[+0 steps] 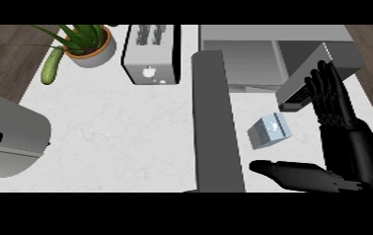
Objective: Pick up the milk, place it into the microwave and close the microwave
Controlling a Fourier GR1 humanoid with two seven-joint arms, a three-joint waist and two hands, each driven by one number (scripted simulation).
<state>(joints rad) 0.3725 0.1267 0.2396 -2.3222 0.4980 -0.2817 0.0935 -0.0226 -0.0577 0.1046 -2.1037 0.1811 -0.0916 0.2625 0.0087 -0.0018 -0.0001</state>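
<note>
The milk carton [269, 131] lies on the white desk [124, 125], just in front of the open microwave [280, 56] and right of its swung-out door [216, 120]. The right robot hand [331, 105], fingers straight and spread, is right of the carton, not touching it.

White counter [131, 130] with milk [268, 130], toaster [151, 54]

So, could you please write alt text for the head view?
A milk carton lies on the white counter before the open microwave, beside the open right hand. A toaster, potted plant and cucumber sit behind.
</note>
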